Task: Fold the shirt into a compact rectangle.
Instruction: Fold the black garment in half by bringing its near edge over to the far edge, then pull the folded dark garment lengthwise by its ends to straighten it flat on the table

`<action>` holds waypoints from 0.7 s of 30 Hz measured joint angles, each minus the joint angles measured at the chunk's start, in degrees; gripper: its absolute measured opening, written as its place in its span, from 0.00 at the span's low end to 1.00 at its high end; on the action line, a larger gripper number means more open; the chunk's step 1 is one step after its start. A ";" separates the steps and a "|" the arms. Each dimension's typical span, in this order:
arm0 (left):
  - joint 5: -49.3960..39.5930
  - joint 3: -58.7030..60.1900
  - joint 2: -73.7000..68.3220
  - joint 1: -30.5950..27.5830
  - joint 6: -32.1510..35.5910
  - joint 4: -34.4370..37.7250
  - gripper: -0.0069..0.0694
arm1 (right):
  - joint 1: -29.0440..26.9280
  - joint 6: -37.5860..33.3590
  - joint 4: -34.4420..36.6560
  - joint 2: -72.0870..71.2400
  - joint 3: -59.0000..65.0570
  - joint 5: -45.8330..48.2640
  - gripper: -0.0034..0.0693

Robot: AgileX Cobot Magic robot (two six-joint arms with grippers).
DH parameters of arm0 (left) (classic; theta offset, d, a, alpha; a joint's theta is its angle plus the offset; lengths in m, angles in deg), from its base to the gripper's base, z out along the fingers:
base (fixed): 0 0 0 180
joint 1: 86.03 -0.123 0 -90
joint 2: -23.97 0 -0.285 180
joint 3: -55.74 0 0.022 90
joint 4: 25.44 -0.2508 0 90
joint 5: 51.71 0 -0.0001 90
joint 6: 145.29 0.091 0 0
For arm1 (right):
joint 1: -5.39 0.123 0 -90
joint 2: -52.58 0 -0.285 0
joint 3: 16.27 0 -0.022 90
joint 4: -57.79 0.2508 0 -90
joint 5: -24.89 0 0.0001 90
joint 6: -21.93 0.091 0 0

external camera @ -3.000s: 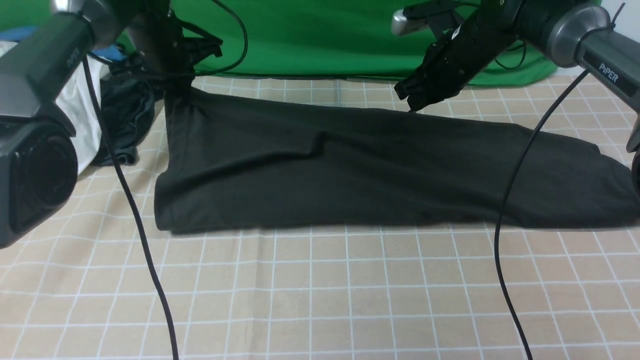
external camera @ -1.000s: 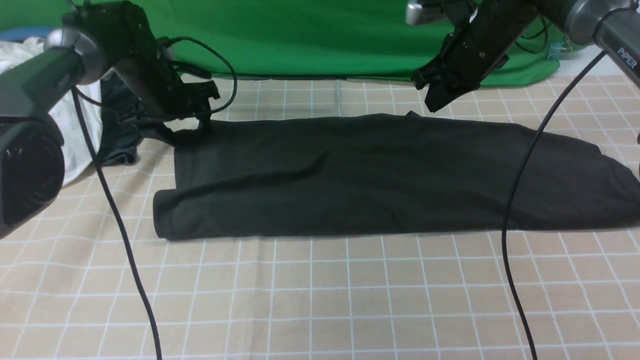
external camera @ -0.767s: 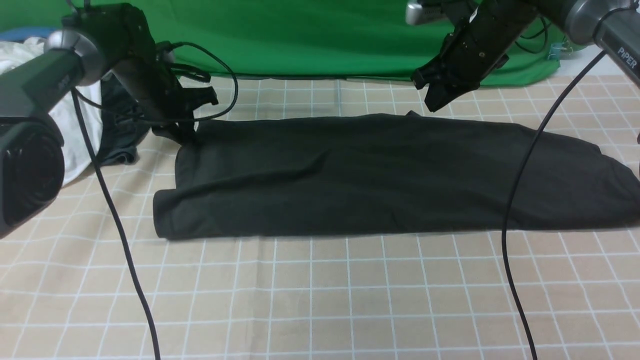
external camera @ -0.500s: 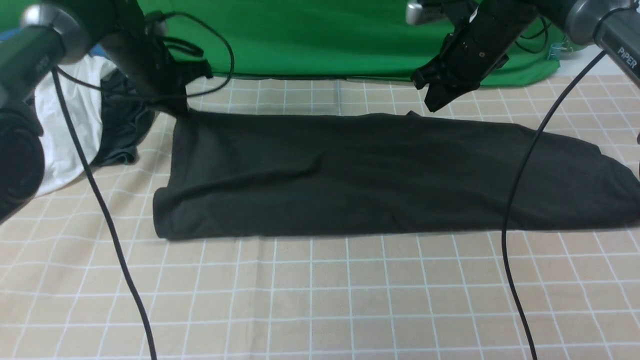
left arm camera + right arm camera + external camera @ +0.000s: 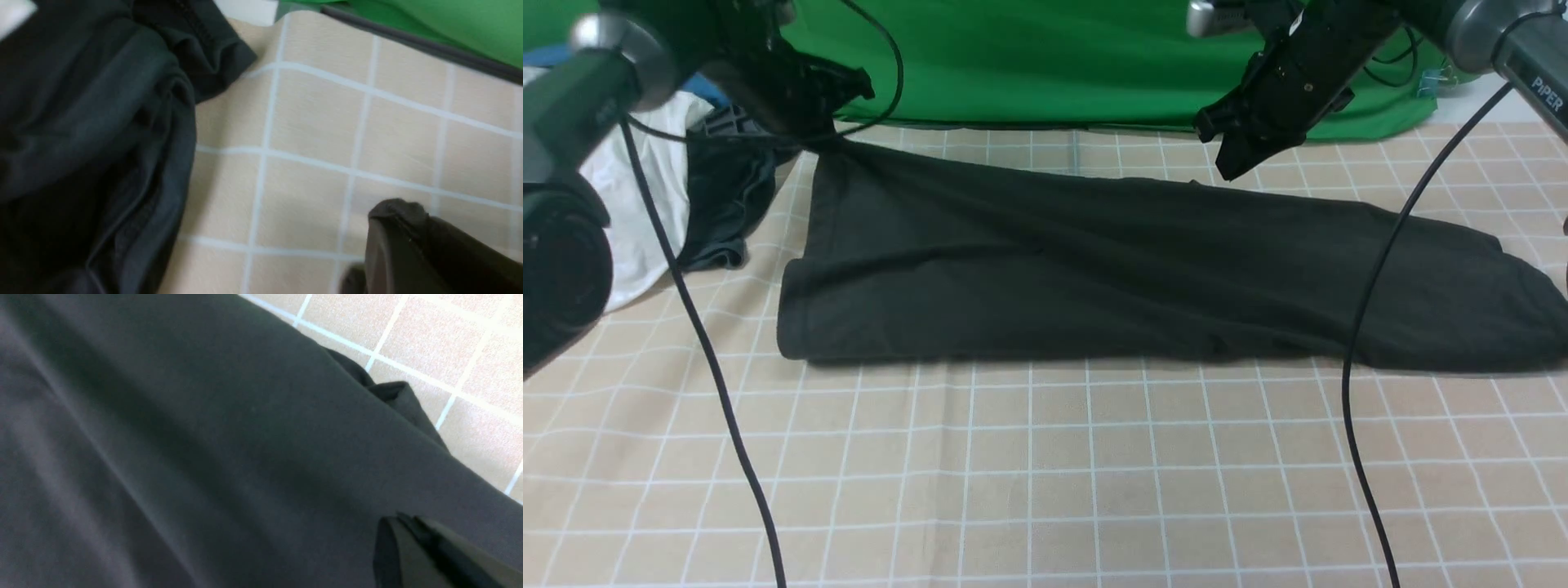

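The black shirt (image 5: 1094,269) lies as a long folded band across the checked table, print and label hidden. My left gripper (image 5: 827,139) is shut on its far left corner and holds it up, so the cloth slopes down from there. In the left wrist view a pinch of black cloth bunches at the tip of the closed left gripper (image 5: 392,212). My right gripper (image 5: 1232,170) hangs shut just above the shirt's far edge with nothing in it. In the right wrist view the shirt (image 5: 204,437) fills the picture under the closed right gripper (image 5: 394,522).
A dark grey garment (image 5: 727,196) and a white garment (image 5: 629,204) are piled at the far left, the grey garment (image 5: 81,122) close to my left gripper. A green backdrop (image 5: 1029,57) closes the far side. Black cables (image 5: 711,351) hang in front.
My left gripper dipped to the table, then rose and pulled back, lifting the shirt's far left corner. The right gripper rose a little from the far edge and has since held still.
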 joint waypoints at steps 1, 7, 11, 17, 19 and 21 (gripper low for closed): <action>0.05 0.00 -0.31 0.00 0.00 -0.09 0.17 | 0.00 0.08 0.00 0.00 0.00 0.00 0.13; -0.45 -0.94 -0.31 -0.06 -0.36 -1.03 0.38 | 0.00 0.44 -0.05 0.00 -0.24 0.38 0.14; -8.03 -3.45 3.70 -0.06 -0.64 2.71 0.43 | -0.03 3.17 -0.36 -1.16 -0.38 0.58 0.14; -21.44 -1.05 13.26 0.89 3.93 4.53 0.16 | -0.03 4.93 -3.73 -7.45 2.97 0.53 0.12; -22.30 3.91 18.17 1.30 3.77 4.25 0.12 | -0.03 4.98 -4.41 -10.63 7.35 0.53 0.11; -22.66 9.62 21.79 1.50 2.63 4.11 0.10 | -0.03 5.05 -4.60 -13.24 11.28 0.53 0.11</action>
